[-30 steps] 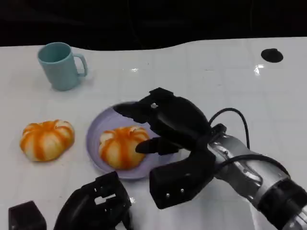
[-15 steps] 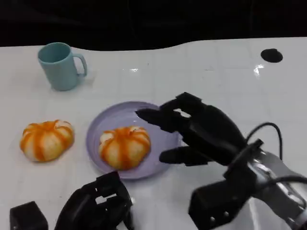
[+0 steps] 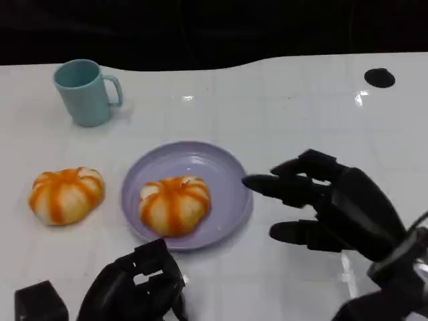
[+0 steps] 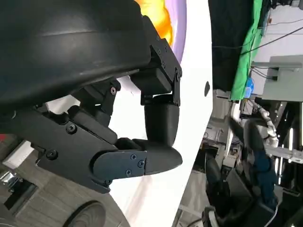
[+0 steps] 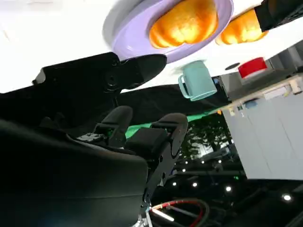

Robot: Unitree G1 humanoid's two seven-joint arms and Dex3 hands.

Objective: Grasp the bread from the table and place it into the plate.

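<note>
Nearest, at the lower left, the left hand hovers above the white desk, fingers curled in and holding nothing. At the lower right, the right hand hovers just beside the plate, fingers spread and empty. One bun sits in the plate (purple); another bun lies left of it. Farthest stands a cup.

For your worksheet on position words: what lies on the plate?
One orange-striped bread lies on the plate. The plate surface beneath it is covered, so unseen.
</note>
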